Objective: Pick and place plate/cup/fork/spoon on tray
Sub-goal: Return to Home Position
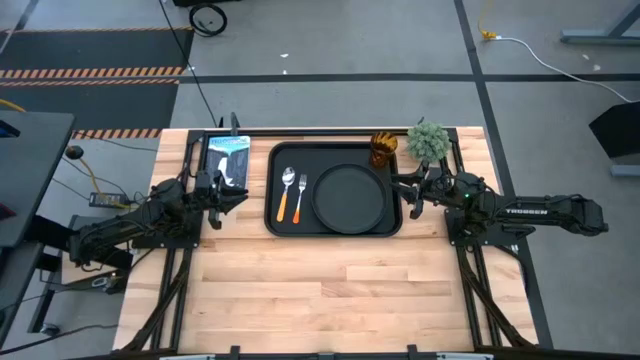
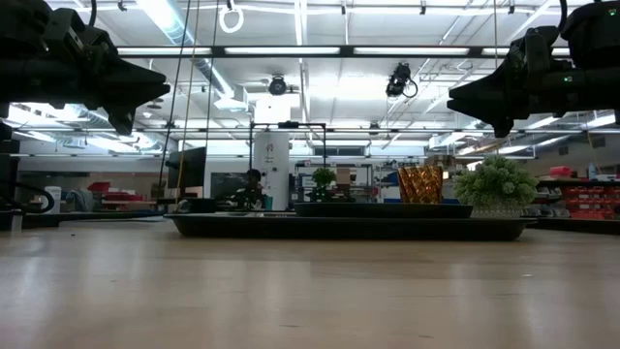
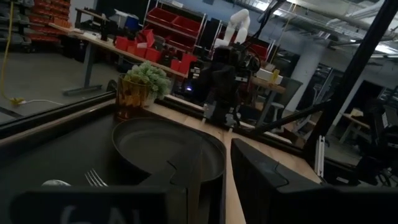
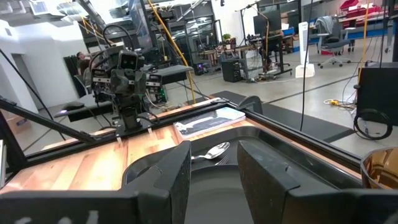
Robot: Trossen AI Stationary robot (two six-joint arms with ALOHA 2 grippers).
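The black tray [image 1: 272,225] lies at the table's far middle. On it lie the round black plate [image 1: 349,197], the spoon [image 1: 287,195] and the fork [image 1: 300,197], side by side to the left of the plate. The amber cup [image 1: 384,148] stands upright at the tray's far right corner; I cannot tell whether it is inside the rim. My left gripper [image 1: 238,196] hovers open and empty left of the tray. My right gripper [image 1: 406,190] hovers open and empty at the tray's right edge. Both are raised above the table in the low view, the left [image 2: 136,92] and the right [image 2: 484,97].
A small green potted plant [image 1: 428,142] stands right of the cup at the far edge. A flat blue-and-white packet [image 1: 228,158] lies at the far left, beside the tray. The near half of the wooden table [image 1: 320,300] is bare.
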